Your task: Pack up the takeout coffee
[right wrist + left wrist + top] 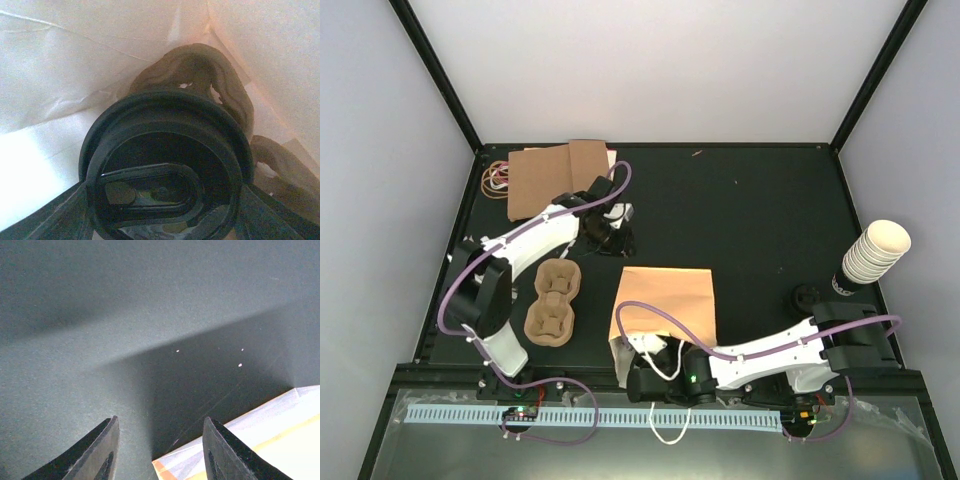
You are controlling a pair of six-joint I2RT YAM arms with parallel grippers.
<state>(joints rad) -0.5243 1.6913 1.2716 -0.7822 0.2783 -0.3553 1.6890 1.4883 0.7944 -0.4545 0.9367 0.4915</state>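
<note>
The right gripper (165, 187) reaches into the mouth of the tan paper bag with a pale lining (670, 300) lying on the black table (750, 210), its fingers clamped on either side of a small dark takeout coffee cup with a round black plastic lid (165, 175). The cup is inside the bag, in front of a brown moulded-pulp tray (220, 85) that is also in there, though whether it sits in a pocket cannot be told. The left gripper (160, 422) hangs over bare table near the bag's far corner, jaws parted with nothing between them.

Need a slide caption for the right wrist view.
Right gripper holds a black-lidded coffee cup inside the paper bag, with a brown pulp tray behind it.
</note>
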